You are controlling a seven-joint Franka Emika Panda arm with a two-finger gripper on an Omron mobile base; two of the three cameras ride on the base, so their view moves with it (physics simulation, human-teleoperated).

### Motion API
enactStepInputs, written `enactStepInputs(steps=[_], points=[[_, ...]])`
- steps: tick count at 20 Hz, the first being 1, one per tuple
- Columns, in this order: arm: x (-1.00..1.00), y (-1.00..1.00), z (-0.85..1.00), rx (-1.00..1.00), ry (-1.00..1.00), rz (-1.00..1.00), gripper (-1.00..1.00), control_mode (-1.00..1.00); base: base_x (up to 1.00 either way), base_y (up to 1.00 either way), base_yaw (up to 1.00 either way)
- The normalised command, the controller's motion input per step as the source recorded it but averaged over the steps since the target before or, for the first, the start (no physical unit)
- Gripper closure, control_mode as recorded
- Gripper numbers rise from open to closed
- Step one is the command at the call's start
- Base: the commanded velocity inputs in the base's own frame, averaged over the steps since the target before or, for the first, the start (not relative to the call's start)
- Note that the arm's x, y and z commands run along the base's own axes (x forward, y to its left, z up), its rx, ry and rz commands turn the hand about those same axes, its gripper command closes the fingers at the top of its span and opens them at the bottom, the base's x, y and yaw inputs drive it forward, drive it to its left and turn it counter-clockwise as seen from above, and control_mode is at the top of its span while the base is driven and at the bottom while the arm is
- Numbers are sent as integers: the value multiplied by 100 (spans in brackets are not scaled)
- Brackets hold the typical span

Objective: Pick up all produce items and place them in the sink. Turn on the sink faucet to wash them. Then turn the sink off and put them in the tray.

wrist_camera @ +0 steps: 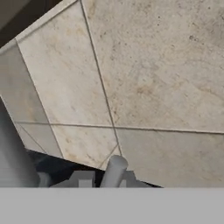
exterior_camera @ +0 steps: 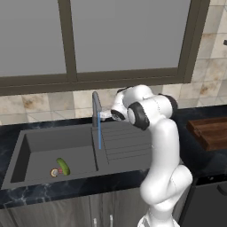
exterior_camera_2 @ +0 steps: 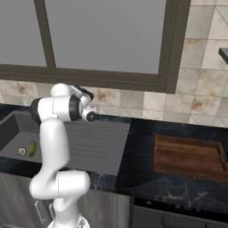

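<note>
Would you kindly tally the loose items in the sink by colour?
Green: 1, the cucumber
Tan-brown: 1, the small round item
Pinkish-red: 1, the small item between them
Total: 3, all lying in the sink basin.

No legible text

No lettering, label, brand, number or sign can be read on the dark grey matte rectangular sink (exterior_camera: pixel 44 142), the brown wooden slatted tray (exterior_camera_2: pixel 187 156) or the beige wall tiles (wrist_camera: pixel 166 65).

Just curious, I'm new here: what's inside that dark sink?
In the sink lie a green cucumber, a small pinkish-red item and a small round tan item, close together. A thin blue stream falls nearby. The drain can't be made out.
</note>
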Motion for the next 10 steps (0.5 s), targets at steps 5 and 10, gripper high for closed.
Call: enactStepInputs(steps=[5, 10], points=[[0, 28, 30, 0, -14, 31, 100, -100, 0, 0, 0], [0, 41, 31, 0, -13, 27, 100, -100, 0, 0, 0]])
